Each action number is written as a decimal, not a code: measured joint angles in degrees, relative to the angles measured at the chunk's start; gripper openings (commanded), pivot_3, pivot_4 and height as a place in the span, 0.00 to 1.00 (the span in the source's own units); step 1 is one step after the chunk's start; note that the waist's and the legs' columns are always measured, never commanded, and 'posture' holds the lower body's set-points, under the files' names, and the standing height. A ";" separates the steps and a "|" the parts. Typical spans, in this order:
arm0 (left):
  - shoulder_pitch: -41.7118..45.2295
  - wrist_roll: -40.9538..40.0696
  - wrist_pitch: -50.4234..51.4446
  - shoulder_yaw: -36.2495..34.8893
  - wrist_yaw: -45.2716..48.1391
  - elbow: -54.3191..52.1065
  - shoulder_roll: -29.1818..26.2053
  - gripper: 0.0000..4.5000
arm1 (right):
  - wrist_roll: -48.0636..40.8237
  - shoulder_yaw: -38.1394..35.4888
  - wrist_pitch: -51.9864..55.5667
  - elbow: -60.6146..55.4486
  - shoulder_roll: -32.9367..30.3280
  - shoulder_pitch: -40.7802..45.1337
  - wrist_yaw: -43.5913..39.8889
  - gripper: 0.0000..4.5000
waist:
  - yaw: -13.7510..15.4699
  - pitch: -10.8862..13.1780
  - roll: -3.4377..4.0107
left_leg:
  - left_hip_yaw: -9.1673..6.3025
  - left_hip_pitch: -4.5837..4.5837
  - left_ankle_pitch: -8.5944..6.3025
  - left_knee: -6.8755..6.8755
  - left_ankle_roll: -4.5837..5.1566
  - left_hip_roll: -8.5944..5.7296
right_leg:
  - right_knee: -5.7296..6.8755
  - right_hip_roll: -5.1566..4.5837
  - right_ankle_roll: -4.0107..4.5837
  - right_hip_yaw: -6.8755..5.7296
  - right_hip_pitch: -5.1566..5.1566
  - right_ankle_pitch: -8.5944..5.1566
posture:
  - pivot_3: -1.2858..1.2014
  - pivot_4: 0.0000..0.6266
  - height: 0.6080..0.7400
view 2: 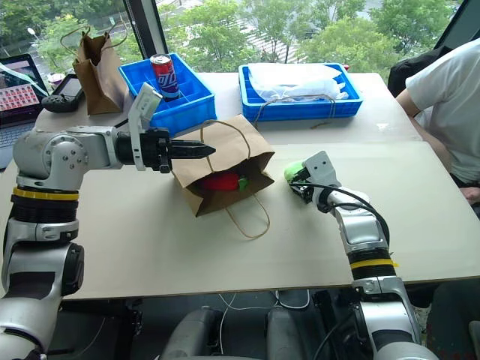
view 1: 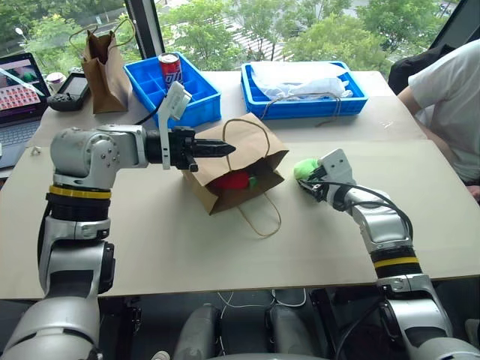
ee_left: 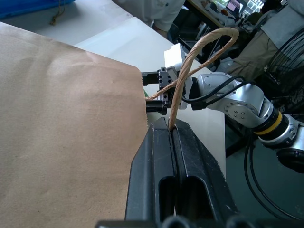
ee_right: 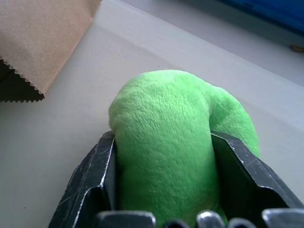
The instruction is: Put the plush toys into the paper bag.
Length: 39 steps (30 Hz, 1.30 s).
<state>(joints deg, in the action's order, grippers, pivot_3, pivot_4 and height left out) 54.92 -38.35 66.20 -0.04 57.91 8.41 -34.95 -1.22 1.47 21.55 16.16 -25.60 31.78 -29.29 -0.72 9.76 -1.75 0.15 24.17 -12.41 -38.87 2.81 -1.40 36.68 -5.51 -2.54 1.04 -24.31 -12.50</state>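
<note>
The table [view 1: 420, 217], a wide pale board nearest the camera, was seen to carry everything else. At about twelve o'clock on it, toward the window, two blue bins were set side by side: the right blue bin [view 1: 352, 101] held white plastic wrapping, and the left blue bin [view 1: 150, 79] held a red soda can [view 1: 170, 70]. Near the middle of the table the paper bag [view 1: 251, 150] was laid on its side, its mouth turned toward the near edge, with one twine handle [view 1: 262, 217] trailed on the board at six o'clock from it. The upper handle was pinched between the fully shut fingers of the left gripper [view 1: 225, 149], held level at nine o'clock from the bag, so that the mouth was kept lifted. A narrower brown bag [view 1: 105, 67] was stood upright at eleven o'clock, beside a laptop [view 1: 19, 90] and a black controller [view 1: 71, 91]. A person's white sleeve [view 1: 450, 105] was visible at two o'clock. Inside the bag's mouth the red chili plush [view 1: 231, 181] was seen lying. At three o'clock from the bag, just beside it, the light-green plush [ee_right: 166, 142] was resting on the table, gripped from both sides by the part-closed fingers of the right gripper [view 1: 307, 180].
</note>
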 measured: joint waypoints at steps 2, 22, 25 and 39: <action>-0.11 -0.02 0.00 -0.11 -0.18 -0.14 0.00 0.00 | -0.08 -0.07 -0.40 -1.41 -0.94 -1.02 -0.11 0.24 | 0.04 0.00 0.00 | -0.01 0.00 0.00 0.00 0.00 0.00 | 0.01 0.00 0.00 -0.01 0.00 0.00 | 0.52 0.24 1.00; -1.59 -2.11 1.49 0.15 -1.09 -4.21 1.36 0.00 | -5.90 16.36 10.73 -36.76 -4.81 -1.15 -17.03 0.00 | 0.08 0.01 0.00 | -0.04 -0.01 0.03 -0.08 -0.05 0.21 | 0.00 0.21 0.01 -0.08 -0.01 -0.01 | 0.52 0.24 1.00; -1.62 -2.26 1.78 0.09 -1.32 -4.37 1.08 0.00 | -3.19 18.29 8.34 -31.37 -2.18 -0.02 -14.70 0.00 | 0.37 0.01 0.00 | -0.05 0.07 0.03 -0.07 -0.05 0.05 | 0.01 0.07 0.00 -0.07 -0.05 -0.01 | 0.52 0.24 1.00; -1.62 -2.70 2.65 0.03 -1.73 -5.25 1.51 0.00 | 6.76 19.14 -12.90 -6.77 9.56 5.66 -1.50 0.42 | -0.14 0.01 0.00 | -0.09 0.04 0.10 0.06 -0.18 0.05 | 0.06 0.10 0.02 -0.05 -0.15 0.00 | 0.52 0.24 1.00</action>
<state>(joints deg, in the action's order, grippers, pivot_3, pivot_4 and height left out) 53.29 -41.05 68.86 -0.01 56.17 3.16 -33.44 5.54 20.61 8.65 9.39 -16.04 37.43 -30.79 -0.86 9.77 -1.75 0.06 24.21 -12.31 -38.81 2.63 -1.35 36.73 -5.41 -2.52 0.99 -24.45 -12.50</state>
